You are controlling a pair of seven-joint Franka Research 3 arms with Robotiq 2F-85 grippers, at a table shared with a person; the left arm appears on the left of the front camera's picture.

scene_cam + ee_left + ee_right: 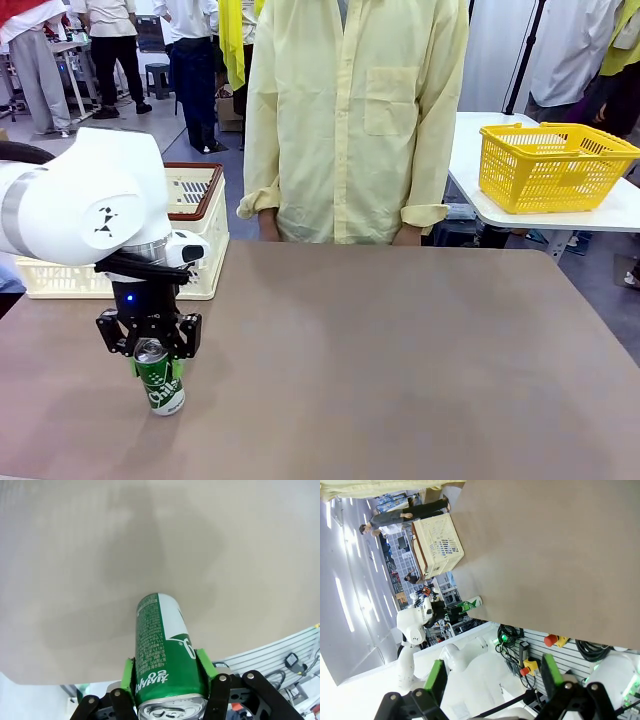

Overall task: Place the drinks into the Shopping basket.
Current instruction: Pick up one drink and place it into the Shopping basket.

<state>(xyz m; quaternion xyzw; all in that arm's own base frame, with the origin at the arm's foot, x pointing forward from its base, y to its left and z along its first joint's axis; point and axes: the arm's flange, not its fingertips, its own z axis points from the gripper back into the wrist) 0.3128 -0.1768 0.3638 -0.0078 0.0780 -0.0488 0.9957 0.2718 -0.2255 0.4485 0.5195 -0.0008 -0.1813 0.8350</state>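
Note:
A green drink can (160, 382) with white lettering and a silver top stands on the brown table near its front left. My left gripper (150, 355) comes down over the can's top, shut on it. In the left wrist view both green pads (128, 676) press against the sides of the can (162, 650). The cream Shopping basket (214, 250) with its red-brown rim stands at the table's far left, behind my left arm. My right gripper (493, 677) hangs open off the table's edge, nothing between its fingers; from there the can (470, 605) and the basket (437, 547) are far off.
A person in a pale yellow shirt (350, 120) stands at the far edge, hands low behind it. A yellow mesh basket (555, 165) sits on a separate white table at the back right. The brown tabletop (400, 350) is bare to the right of the can.

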